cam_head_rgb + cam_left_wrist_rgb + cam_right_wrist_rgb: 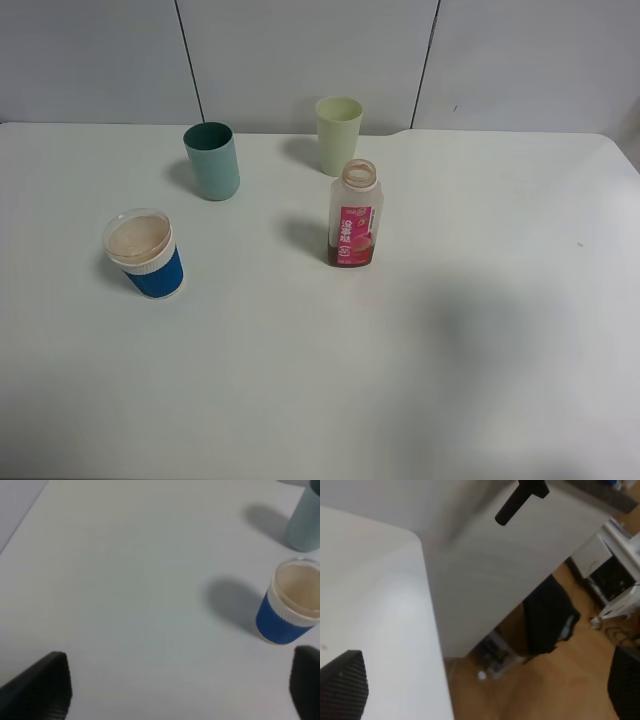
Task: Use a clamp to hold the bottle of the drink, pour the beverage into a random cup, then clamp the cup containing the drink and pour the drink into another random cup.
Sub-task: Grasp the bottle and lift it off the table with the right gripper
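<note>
The bottle (353, 215) stands upright and uncapped near the table's middle, with a little dark brown beverage (350, 259) at its bottom. The cup with the blue sleeve (145, 255) stands upright at the left; it also shows in the left wrist view (290, 610), and I see no dark liquid in it. My left gripper (177, 690) is open and empty, above the table and short of that cup. My right gripper (485, 685) is open and empty, out past the table's edge. Neither gripper shows in the exterior high view.
A teal cup (212, 160) stands behind the blue-sleeved cup and shows in the left wrist view (305, 520). A pale green cup (338, 135) stands behind the bottle. The right wrist view shows the table's corner (415, 537), the floor and furniture below.
</note>
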You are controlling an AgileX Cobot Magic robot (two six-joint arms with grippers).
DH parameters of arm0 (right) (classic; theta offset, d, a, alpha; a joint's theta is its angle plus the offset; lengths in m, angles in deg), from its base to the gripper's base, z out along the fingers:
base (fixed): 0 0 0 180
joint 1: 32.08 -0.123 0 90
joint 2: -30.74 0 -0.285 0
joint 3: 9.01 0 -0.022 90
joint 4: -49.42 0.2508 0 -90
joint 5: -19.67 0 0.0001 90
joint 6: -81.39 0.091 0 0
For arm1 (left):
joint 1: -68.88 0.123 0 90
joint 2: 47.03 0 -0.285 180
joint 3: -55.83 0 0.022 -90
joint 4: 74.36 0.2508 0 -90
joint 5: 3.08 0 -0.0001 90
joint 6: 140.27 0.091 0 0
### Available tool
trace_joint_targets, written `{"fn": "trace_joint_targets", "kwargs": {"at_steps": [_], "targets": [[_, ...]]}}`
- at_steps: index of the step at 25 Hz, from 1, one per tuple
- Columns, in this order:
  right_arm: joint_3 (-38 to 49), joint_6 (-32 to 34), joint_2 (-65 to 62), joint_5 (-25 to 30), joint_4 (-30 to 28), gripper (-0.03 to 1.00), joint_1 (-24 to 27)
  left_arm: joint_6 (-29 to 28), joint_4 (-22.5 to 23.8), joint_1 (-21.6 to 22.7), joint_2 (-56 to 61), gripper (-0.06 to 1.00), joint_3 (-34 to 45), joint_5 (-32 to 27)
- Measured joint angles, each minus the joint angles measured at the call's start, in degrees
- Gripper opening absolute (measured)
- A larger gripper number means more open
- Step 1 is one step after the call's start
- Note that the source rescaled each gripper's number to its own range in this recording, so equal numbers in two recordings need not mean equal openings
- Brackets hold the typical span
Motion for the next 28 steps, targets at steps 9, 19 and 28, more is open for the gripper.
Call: {"fn": "trace_joint_targets", "kwargs": {"at_steps": [9, 19, 28], "targets": [[-0.02, 2.05, 11.55, -9.65, 3.79, 0.92, 0.00, 0.00, 0.00, 0.00, 0.00, 0.62, 0.00, 0.00], [-0.02, 2.11, 26.35, -20.51, 6.06, 0.92, 0.00, 0.00, 0.00, 0.00, 0.00, 0.62, 0.00, 0.00], [-0.02, 2.11, 33.54, -29.60, 6.06, 0.92, 5.23, 0.00, 0.00, 0.00, 0.00, 0.62, 0.00, 0.00]]}}
